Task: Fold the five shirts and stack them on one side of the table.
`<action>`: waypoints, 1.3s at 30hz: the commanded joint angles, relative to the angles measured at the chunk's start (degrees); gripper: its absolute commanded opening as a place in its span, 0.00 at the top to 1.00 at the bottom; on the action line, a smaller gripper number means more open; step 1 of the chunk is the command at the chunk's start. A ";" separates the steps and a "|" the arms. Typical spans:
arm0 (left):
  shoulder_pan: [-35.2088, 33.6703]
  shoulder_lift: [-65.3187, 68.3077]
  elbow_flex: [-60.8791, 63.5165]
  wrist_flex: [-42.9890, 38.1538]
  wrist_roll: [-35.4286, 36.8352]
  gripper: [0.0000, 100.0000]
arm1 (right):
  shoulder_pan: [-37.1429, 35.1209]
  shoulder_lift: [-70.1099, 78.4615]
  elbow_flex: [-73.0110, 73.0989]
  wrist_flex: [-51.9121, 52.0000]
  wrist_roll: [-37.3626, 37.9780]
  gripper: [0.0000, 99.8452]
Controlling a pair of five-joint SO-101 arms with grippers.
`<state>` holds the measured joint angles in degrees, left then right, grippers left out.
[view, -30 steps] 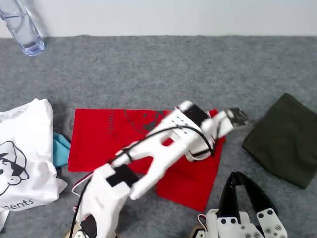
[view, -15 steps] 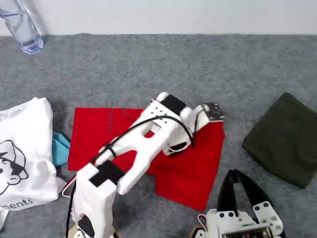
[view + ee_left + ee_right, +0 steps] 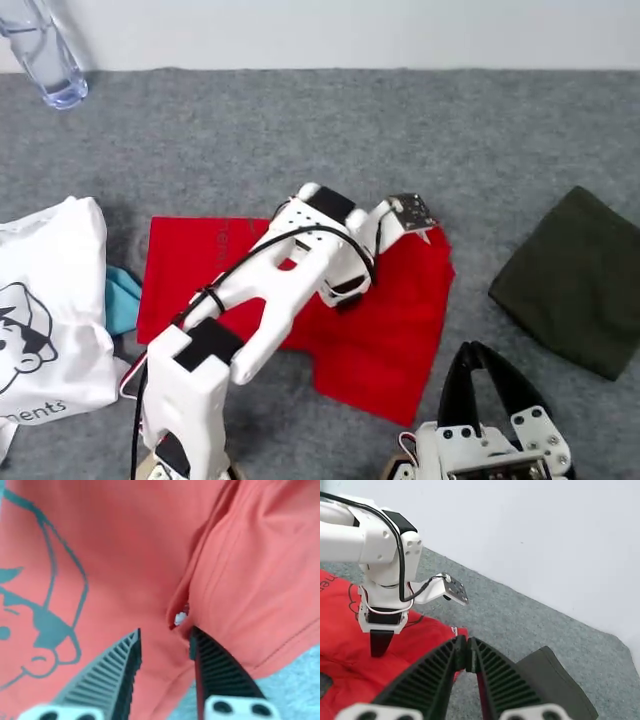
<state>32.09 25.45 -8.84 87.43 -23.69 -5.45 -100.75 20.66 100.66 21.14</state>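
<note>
A red shirt (image 3: 385,335) lies partly folded on the grey table, with a fold ridge and a small white tag (image 3: 180,618) showing in the left wrist view. My left gripper (image 3: 346,297) points down over the shirt's upper right part; it (image 3: 165,634) is open by a narrow gap just above the red cloth (image 3: 115,565), beside the ridge. The right wrist view shows this left gripper (image 3: 380,644) touching the red shirt (image 3: 340,670). My right gripper (image 3: 482,352) rests at the near edge, shut and holding nothing (image 3: 466,656). A folded dark green shirt (image 3: 575,282) lies at the right.
A white printed shirt (image 3: 45,310) lies crumpled at the left with a light blue shirt (image 3: 122,298) peeking out beside it. A clear bottle (image 3: 45,55) stands at the far left corner. The folded dark green shirt (image 3: 555,680) sits just beyond my right gripper.
The left arm has swung left, from near the red shirt's right edge to over its upper right part. The right arm barely shifted.
</note>
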 commanded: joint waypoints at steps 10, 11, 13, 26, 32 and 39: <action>2.37 -1.67 -6.46 5.54 -0.18 0.84 | -4.70 -2.86 -0.18 1.98 0.53 0.99; 2.20 -0.97 -6.64 5.19 -0.18 0.84 | -4.70 -2.86 -0.18 1.98 0.44 0.99; 1.85 0.62 -6.64 4.75 -0.18 0.84 | -4.70 -2.86 -0.18 1.89 0.35 0.99; 3.16 4.22 -6.64 3.34 -0.18 0.87 | -4.70 -2.86 -0.18 1.89 0.70 0.99; 7.74 4.13 -6.46 3.25 -0.09 0.99 | -4.70 -2.86 -0.18 1.89 0.70 0.99; 7.30 3.69 -6.64 3.69 -0.09 0.99 | -4.70 -2.86 -0.18 1.98 0.79 0.99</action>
<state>39.47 31.52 -13.14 91.38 -23.60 -5.45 -100.75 20.66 100.66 21.14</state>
